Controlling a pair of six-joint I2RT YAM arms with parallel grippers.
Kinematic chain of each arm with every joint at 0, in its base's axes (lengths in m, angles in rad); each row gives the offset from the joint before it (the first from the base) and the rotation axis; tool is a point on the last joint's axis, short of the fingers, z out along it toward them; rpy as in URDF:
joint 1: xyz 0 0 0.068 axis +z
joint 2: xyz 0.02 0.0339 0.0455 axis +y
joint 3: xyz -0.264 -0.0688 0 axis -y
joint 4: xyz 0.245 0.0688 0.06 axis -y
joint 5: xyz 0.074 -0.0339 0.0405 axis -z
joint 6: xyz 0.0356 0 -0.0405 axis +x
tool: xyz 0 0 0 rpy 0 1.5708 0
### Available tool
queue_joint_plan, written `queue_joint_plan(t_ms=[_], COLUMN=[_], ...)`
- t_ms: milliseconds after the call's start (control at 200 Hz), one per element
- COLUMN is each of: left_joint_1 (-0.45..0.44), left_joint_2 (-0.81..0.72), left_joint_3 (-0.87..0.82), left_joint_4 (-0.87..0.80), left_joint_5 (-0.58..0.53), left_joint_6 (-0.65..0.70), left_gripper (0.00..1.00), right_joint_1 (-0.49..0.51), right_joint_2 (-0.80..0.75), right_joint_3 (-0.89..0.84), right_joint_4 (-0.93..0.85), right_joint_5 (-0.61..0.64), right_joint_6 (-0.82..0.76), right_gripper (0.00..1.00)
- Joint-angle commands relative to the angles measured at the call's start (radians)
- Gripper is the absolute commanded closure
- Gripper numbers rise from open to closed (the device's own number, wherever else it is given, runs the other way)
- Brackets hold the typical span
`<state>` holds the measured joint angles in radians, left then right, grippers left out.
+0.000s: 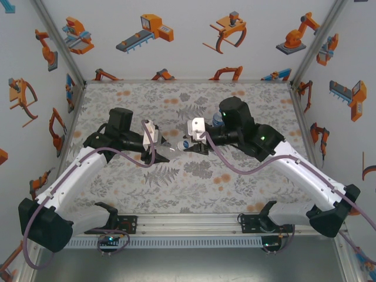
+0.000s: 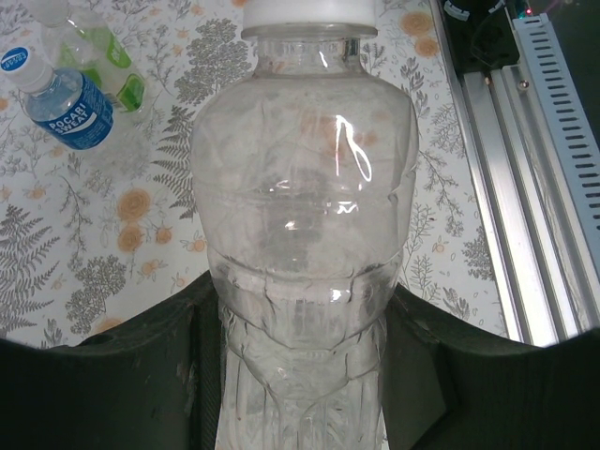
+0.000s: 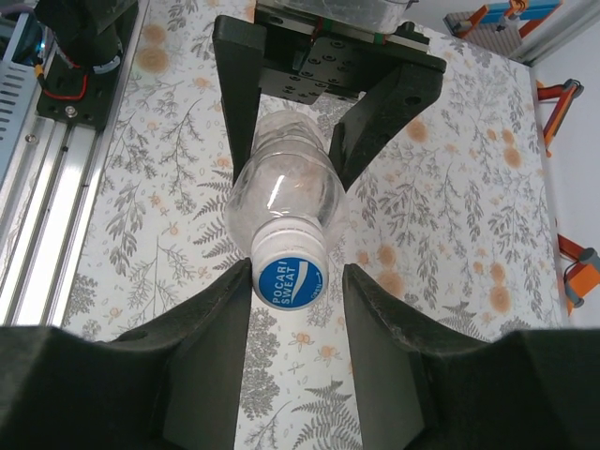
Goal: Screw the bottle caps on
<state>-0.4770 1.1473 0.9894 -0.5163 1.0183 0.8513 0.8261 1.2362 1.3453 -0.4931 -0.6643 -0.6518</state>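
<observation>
My left gripper (image 2: 300,295) is shut on the lower body of the plain clear bottle (image 2: 305,169), which it holds level above the table with a white cap (image 2: 309,11) on its neck. In the right wrist view that cap (image 3: 289,279), with its blue printed top, faces the camera between the fingers of my right gripper (image 3: 296,281). The left finger touches the cap's side and the right finger stands a small gap away, so the gripper is open. From above, the two grippers (image 1: 166,144) (image 1: 191,144) meet nose to nose at mid table.
The blue-label bottle (image 2: 73,105) and the green-tinted bottle (image 2: 105,58) stand side by side on the floral table cover (image 2: 112,253), behind the right arm. The aluminium rail (image 2: 525,187) runs along the near table edge.
</observation>
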Motion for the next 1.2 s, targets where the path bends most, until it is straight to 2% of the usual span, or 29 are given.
queue_joint_plan(t_ms=[0,381,436,516,621,761,861,961,1081,1192], left_joint_1=[-0.003,-0.002,-0.003,-0.003,-0.003,-0.003,-0.003,-0.003,-0.003,-0.003], left_joint_2=[-0.024,-0.025,-0.026,-0.025,-0.025,-0.02,-0.014,-0.011,-0.009,-0.008], left_joint_3=[0.027,0.027,0.026,0.027,0.028,0.034,0.035,0.032,0.033,0.033], left_joint_4=[-0.023,-0.022,-0.022,-0.023,-0.022,-0.023,-0.009,0.003,0.007,0.009], left_joint_5=[0.046,0.047,0.047,0.048,0.041,-0.001,-0.031,-0.049,-0.053,-0.05], left_joint_6=[0.028,0.03,0.029,0.03,0.028,0.016,-0.002,-0.015,-0.021,-0.021], left_gripper=[1.0,1.0,1.0,1.0,1.0,1.0,1.0,1.0,1.0,1.0], right_joint_1=[0.001,0.001,0.001,0.001,0.001,0.001,0.001,0.001,0.002,0.002], right_joint_2=[0.006,0.023,0.022,0.022,0.011,-0.019,-0.027,-0.017,-0.017,-0.006], right_joint_3=[0.04,0.051,0.051,0.047,0.017,-0.052,-0.07,-0.076,-0.12,-0.095], right_joint_4=[0.008,-0.021,-0.022,-0.017,0.029,0.123,0.085,0.022,0.108,0.11], right_joint_5=[-0.024,-0.042,-0.045,-0.032,0.036,0.226,0.386,0.428,0.42,0.418], right_joint_6=[-0.005,0.035,0.059,0.131,0.373,0.903,1.34,1.667,1.81,1.742], right_gripper=[0.62,0.62,0.67,0.81,1.0,1.0,1.0,1.0,1.0,1.0])
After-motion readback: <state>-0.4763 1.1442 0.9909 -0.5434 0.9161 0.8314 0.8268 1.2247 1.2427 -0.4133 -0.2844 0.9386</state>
